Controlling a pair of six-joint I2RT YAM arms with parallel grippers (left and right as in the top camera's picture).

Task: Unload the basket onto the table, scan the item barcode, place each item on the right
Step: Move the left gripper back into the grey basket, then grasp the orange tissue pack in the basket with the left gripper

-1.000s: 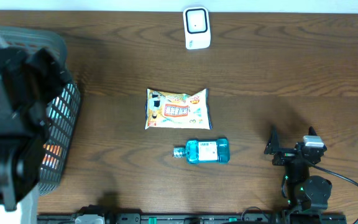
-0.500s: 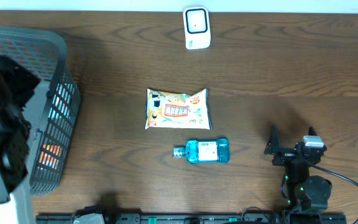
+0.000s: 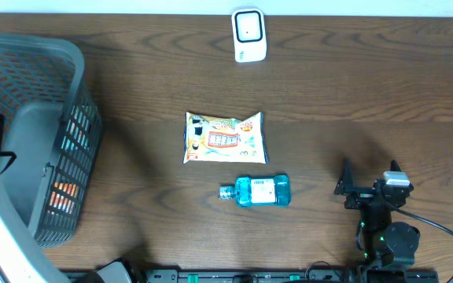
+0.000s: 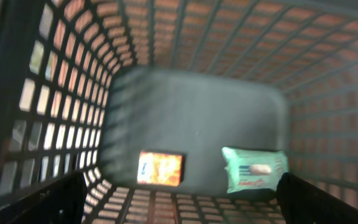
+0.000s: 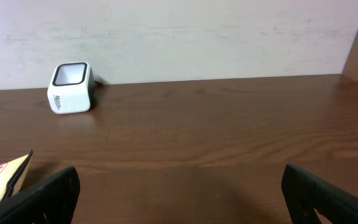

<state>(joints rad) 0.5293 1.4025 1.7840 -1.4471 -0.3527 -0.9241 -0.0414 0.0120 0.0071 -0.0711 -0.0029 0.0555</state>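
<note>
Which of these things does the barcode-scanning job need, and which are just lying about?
For the job: white scanner, snack packet, blue bottle.
Probably needed too: basket, with the orange packet and green pack inside it.

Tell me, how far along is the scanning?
Apparently done: snack bag and blue bottle on the table. In hand: nothing; left end effector and right end effector are open, empty. Left: orange packet and green pack in the basket, short of the scanner.
</note>
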